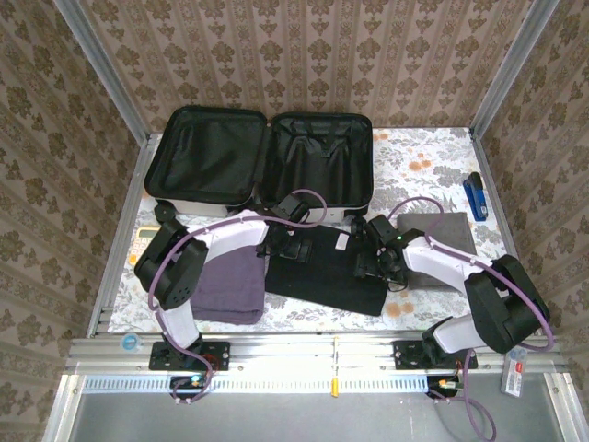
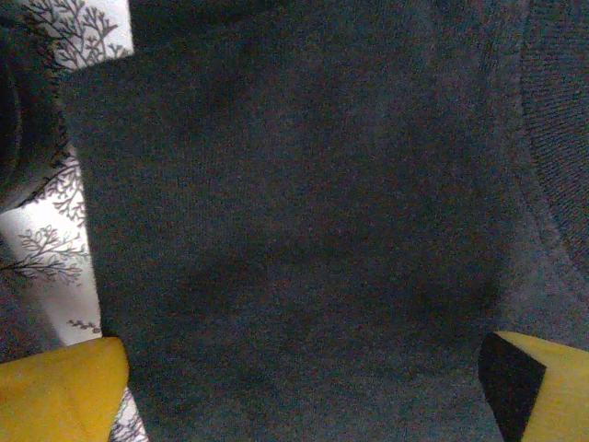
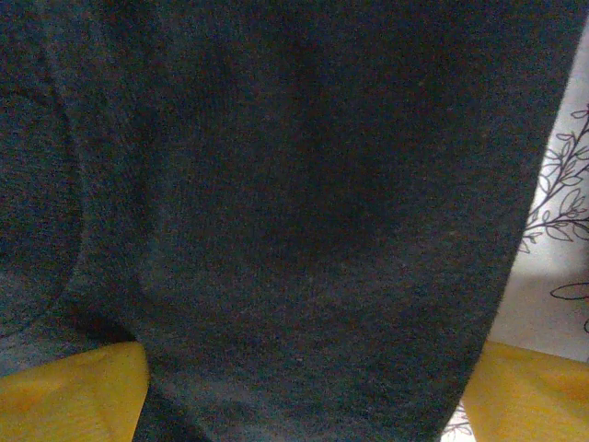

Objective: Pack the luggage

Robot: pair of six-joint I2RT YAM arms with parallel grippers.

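The luggage, one cream-white clamshell suitcase, lies open at the far middle of the bench, its two black-lined halves side by side. The left arm's cable and wrist hide part of its near wall.

Three folded garments lie nearer than it. One purple-grey garment is on the left, one black knit garment is in the middle, and one dark grey garment is on the right, partly covered by the right arm. One blue stapler-like object sits at the far right edge of the bench. One small yellow item at the left edge is half hidden behind the left arm and is too small to identify.

Two arms reach over the black knit garment. The left tool is at its far left part and the right tool is at its right part. In each wrist view two yellow fingers, for the left and for the right, stand wide apart at the bottom corners, cut off by the frame. Dark knit fabric spreads between them, so both tools are open and neither is clamped on the cloth. A curved seam shows faintly in the dim knit.
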